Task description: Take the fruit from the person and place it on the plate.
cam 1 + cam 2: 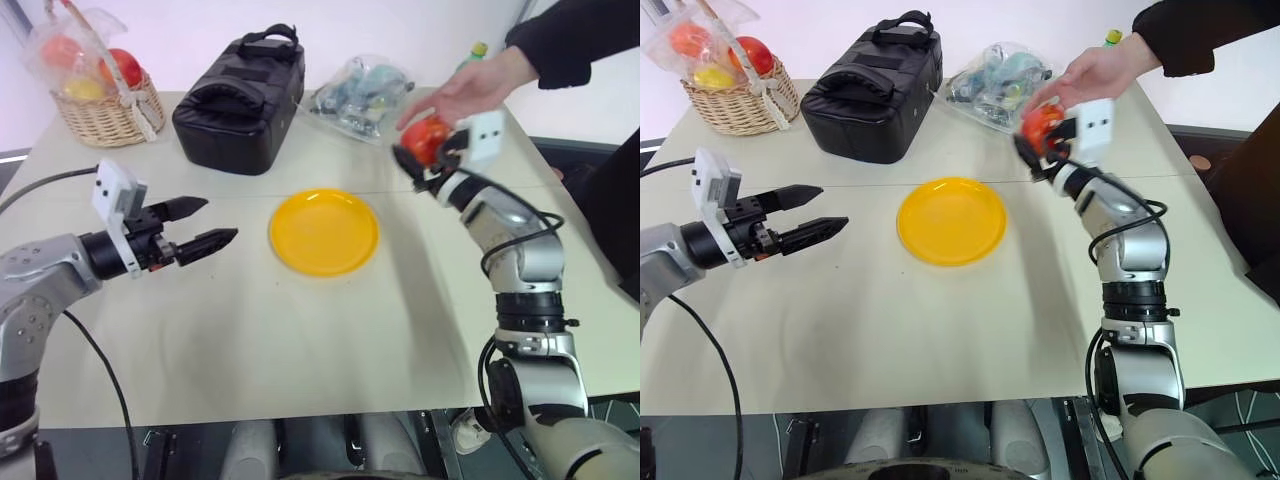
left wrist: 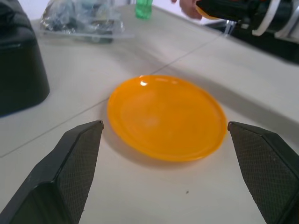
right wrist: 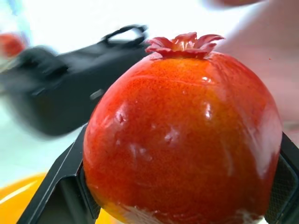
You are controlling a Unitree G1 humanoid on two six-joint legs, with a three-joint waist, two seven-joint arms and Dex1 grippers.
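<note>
Glossy round red fruit (image 3: 187,140) with orange blush and a small crown sits between the right gripper (image 1: 425,160) fingers, closed on it under the person's hand (image 1: 480,85); left gripper (image 1: 205,225) fingers spread wide, empty, beside the yellow plate (image 1: 324,232).

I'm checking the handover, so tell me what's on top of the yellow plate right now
Nothing: the plate lies bare on the table. The fruit sits between the right gripper fingers under the person's hand, off to the plate's side. What lies beneath the plate is covered.
</note>
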